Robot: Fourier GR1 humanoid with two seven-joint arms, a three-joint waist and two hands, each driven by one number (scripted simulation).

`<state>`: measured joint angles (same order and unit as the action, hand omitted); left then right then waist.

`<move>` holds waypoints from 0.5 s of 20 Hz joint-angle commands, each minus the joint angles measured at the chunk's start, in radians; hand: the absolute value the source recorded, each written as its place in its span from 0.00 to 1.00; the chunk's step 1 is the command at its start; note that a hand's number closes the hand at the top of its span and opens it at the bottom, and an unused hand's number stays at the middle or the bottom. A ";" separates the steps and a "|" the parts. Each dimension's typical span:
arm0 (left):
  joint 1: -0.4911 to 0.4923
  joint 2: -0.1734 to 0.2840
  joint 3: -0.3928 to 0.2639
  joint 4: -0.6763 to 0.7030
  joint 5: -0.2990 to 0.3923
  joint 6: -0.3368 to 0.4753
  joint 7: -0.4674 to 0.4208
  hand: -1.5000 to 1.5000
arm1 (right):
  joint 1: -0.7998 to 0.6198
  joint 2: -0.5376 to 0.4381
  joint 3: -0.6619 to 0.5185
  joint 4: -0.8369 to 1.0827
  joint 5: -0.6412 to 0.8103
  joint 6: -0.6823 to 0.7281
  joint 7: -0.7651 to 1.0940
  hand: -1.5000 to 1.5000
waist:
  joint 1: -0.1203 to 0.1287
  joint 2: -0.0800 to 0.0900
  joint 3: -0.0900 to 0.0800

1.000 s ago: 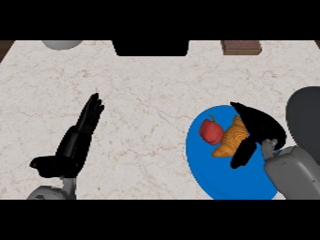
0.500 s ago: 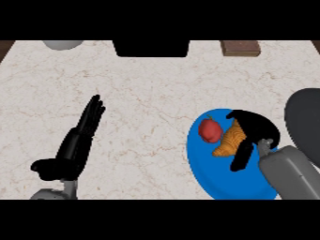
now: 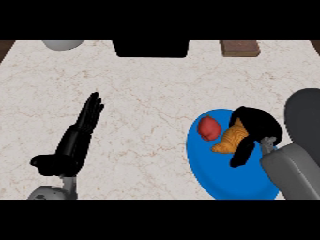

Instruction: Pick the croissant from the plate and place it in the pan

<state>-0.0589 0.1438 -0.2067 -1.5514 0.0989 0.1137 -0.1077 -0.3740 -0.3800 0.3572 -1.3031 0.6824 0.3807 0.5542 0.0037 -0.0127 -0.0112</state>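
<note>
An orange-brown croissant [image 3: 229, 138] lies on the blue plate [image 3: 221, 176] at the lower right of the head view. My right hand [image 3: 258, 127] arches over it, its fingers curled round the croissant's right side and its thumb reaching down in front. A red fruit [image 3: 209, 127] sits on the plate just left of the croissant. The dark grey pan [image 3: 316, 123] lies at the right edge, beside the plate. My left hand [image 3: 73, 143] rests open on the counter at the left, fingers straight and pointing away.
A grey round object [image 3: 63, 44] sits at the counter's far left edge, a black block [image 3: 151, 48] at the far middle and a brown block [image 3: 240, 48] at the far right. The marble counter [image 3: 148, 93] spreads between the hands.
My right hand has come lower over the croissant and curled its fingers round it. The left hand has barely shifted.
</note>
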 commanded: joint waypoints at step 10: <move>-0.007 -0.016 0.015 -0.047 -0.020 0.018 0.053 0.50 | 0.244 0.112 0.092 -0.468 0.240 -0.312 0.157 1.00 | -0.025 0.006 0.011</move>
<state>-0.0234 0.1367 -0.1999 -1.5860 0.0895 0.1081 -0.1025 -0.2189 -0.3035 0.4000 -1.6141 0.8436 0.1610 0.6531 -0.0145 -0.0094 -0.0025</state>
